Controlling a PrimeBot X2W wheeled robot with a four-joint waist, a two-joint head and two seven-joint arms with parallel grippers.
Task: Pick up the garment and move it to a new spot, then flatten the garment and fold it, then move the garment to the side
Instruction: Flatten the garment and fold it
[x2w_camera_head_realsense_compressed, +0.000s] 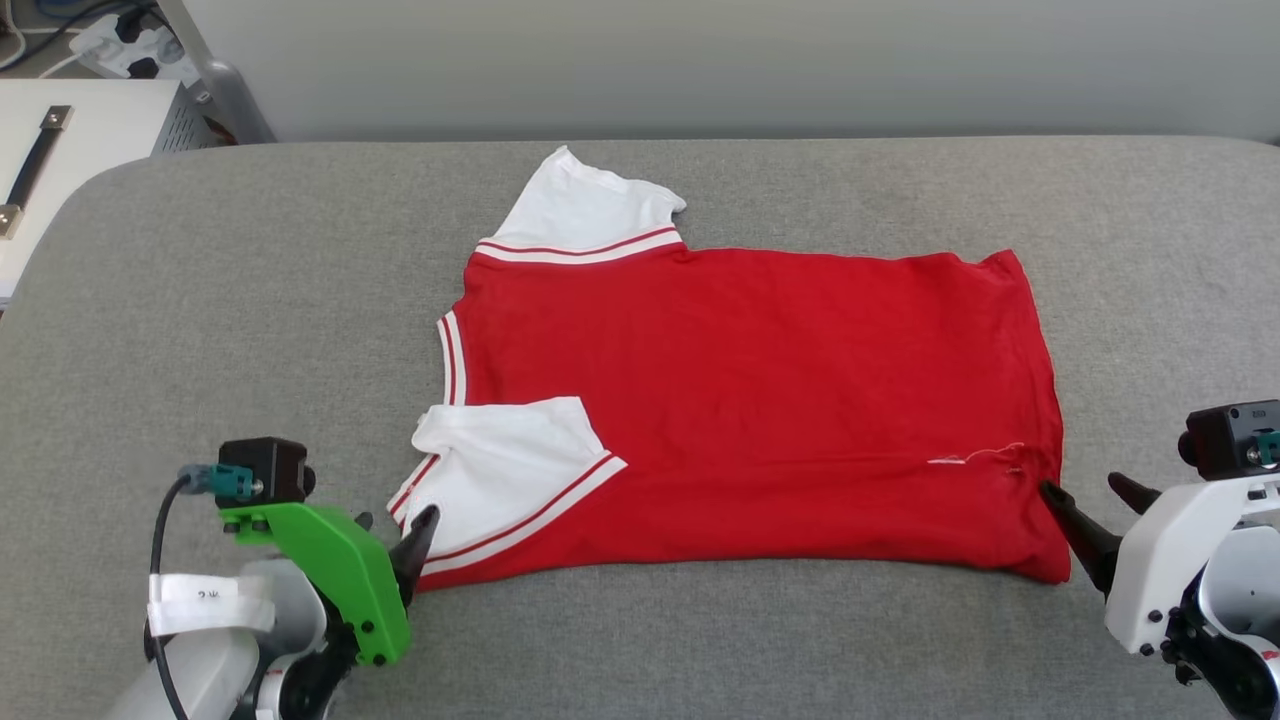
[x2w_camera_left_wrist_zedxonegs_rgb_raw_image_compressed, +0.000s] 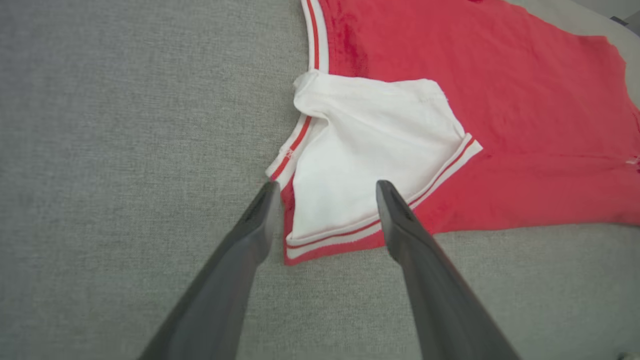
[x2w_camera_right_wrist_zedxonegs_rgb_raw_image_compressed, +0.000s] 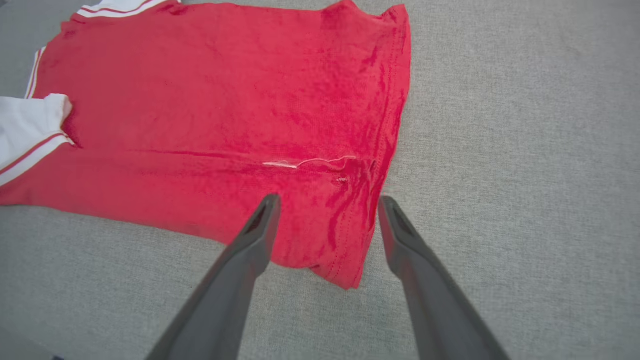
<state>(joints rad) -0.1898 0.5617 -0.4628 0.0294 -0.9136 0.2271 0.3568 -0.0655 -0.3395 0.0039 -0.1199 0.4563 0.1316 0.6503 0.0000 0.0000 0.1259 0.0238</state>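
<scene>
The garment (x2w_camera_head_realsense_compressed: 760, 400) lies spread on the grey padded surface (x2w_camera_head_realsense_compressed: 200, 300), plain red side up, collar end to the left and hem to the right. Its near white sleeve (x2w_camera_head_realsense_compressed: 505, 460) is folded onto the red body, while the far sleeve (x2w_camera_head_realsense_compressed: 585, 205) sticks out toward the back. My left gripper (x2w_camera_head_realsense_compressed: 395, 525) is open at the near left corner, and in the left wrist view its fingers straddle the sleeve's striped edge (x2w_camera_left_wrist_zedxonegs_rgb_raw_image_compressed: 330, 240) with the gripper (x2w_camera_left_wrist_zedxonegs_rgb_raw_image_compressed: 326, 186) holding nothing. My right gripper (x2w_camera_head_realsense_compressed: 1080, 485) is open at the near hem corner (x2w_camera_right_wrist_zedxonegs_rgb_raw_image_compressed: 345, 260); the gripper (x2w_camera_right_wrist_zedxonegs_rgb_raw_image_compressed: 328, 199) is empty.
A white cabinet (x2w_camera_head_realsense_compressed: 100, 130) with a dark handle stands beyond the surface's far left corner, with a power strip and cables (x2w_camera_head_realsense_compressed: 130, 45) behind it. A pale wall runs along the back. A loose white thread (x2w_camera_right_wrist_zedxonegs_rgb_raw_image_compressed: 310, 162) lies on the red fabric near the hem.
</scene>
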